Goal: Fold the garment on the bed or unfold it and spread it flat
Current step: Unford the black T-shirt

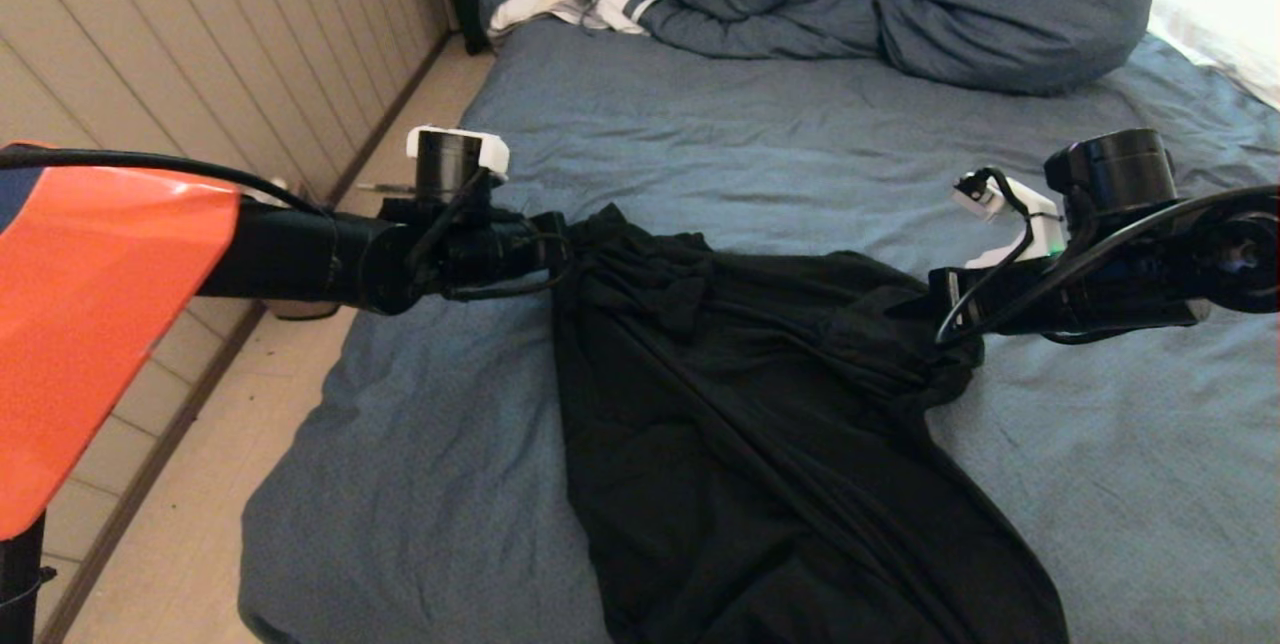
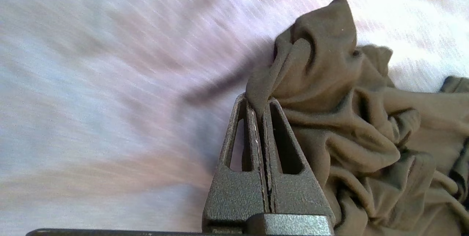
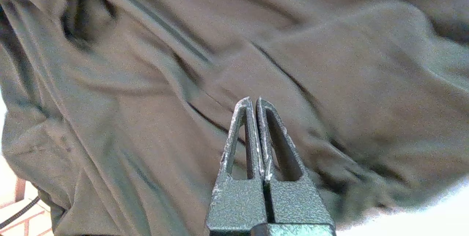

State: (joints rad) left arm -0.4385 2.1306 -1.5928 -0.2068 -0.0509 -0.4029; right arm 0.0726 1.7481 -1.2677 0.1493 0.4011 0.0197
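Both the left gripper and right gripper, pinched shut, apparently hold the garment, stretched crosswise, hanging toward the robot.

From where I stand, no lettering, label or number can be read anywhere; the black garment shows only plain cloth, though its folds may hide some.

left gripper: middle left of frame, pinched tight | right gripper: middle right, pinched tight
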